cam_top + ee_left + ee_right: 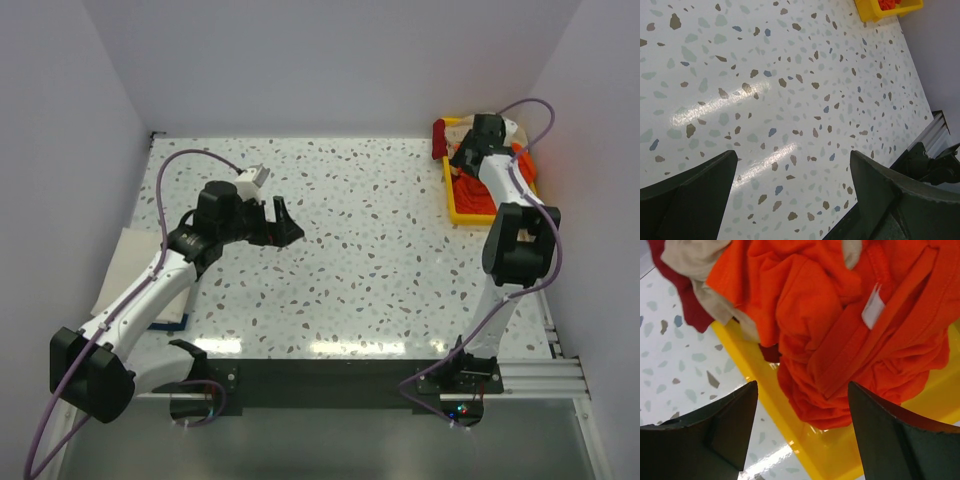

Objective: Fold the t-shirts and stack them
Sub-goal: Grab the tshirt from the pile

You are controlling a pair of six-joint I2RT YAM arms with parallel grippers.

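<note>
Only the right wrist view shows us the white neck tag on the orange t-shirt; right gripper and left gripper both hang spread wide.

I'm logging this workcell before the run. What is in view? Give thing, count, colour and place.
orange t-shirt: 1, bright orange, crumpled on top in the tray
neck tag: 1, white, on the orange t-shirt
dark red t-shirt: 1, dark red, spilling over the tray's edge
beige t-shirt: 1, beige, in the same pile
yellow tray: 1, yellow, far right of the table
pale cloth: 1, cream, table's left edge, partly under the left arm
table: 1, white with speckles
left gripper: 1, black, open, over bare table
right gripper: 1, black, open, over the orange t-shirt
</note>
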